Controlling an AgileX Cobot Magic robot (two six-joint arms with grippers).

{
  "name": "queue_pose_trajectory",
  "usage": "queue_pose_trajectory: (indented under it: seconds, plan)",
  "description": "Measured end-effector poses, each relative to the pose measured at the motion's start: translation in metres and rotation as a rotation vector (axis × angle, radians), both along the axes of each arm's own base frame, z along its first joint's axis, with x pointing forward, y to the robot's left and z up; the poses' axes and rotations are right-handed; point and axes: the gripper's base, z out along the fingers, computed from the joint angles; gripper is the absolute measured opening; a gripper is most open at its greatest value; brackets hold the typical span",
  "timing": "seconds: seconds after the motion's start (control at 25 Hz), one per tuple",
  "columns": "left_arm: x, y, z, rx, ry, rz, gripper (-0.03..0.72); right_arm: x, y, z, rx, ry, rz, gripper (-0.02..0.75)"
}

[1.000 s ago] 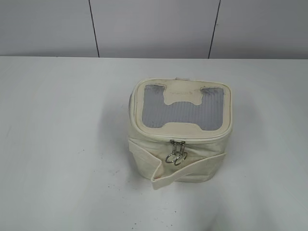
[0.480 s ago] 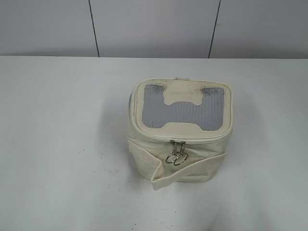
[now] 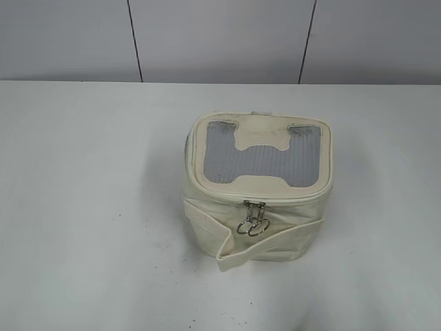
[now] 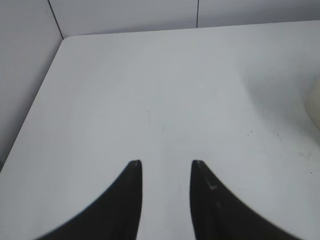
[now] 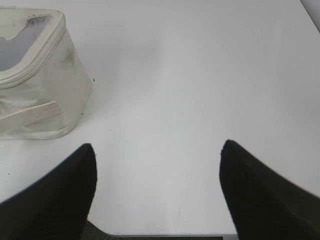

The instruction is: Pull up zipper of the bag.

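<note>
The cream bag (image 3: 258,227) stands on the white table, its grey ribbed lid with the bone-shaped patch facing up. The cream zipper (image 3: 207,189) runs round the lid rim, and its two silver sliders with ring pulls (image 3: 252,222) hang together at the front middle. A cream strap (image 3: 275,241) crosses the body. No gripper shows in the exterior view. My left gripper (image 4: 165,165) is open over bare table, with the bag's blurred edge (image 4: 315,102) far to its right. My right gripper (image 5: 157,150) is wide open near the table's front edge, the bag (image 5: 42,85) up to its left.
The white table (image 3: 83,207) ends at a grey panelled wall (image 3: 220,38) behind. The table's left edge and corner (image 4: 62,41) show in the left wrist view, its front edge (image 5: 165,234) in the right wrist view.
</note>
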Motion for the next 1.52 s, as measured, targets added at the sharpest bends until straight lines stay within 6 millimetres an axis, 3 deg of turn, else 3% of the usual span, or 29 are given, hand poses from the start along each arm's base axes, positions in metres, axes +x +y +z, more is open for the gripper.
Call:
queue_pose_trajectory:
  seconds: [1.52]
  plan:
    - [0.0001, -0.0003, 0.0000, 0.000, 0.000, 0.027, 0.241, -0.0003, -0.0063, -0.0004, -0.082, -0.002, 0.021, 0.573]
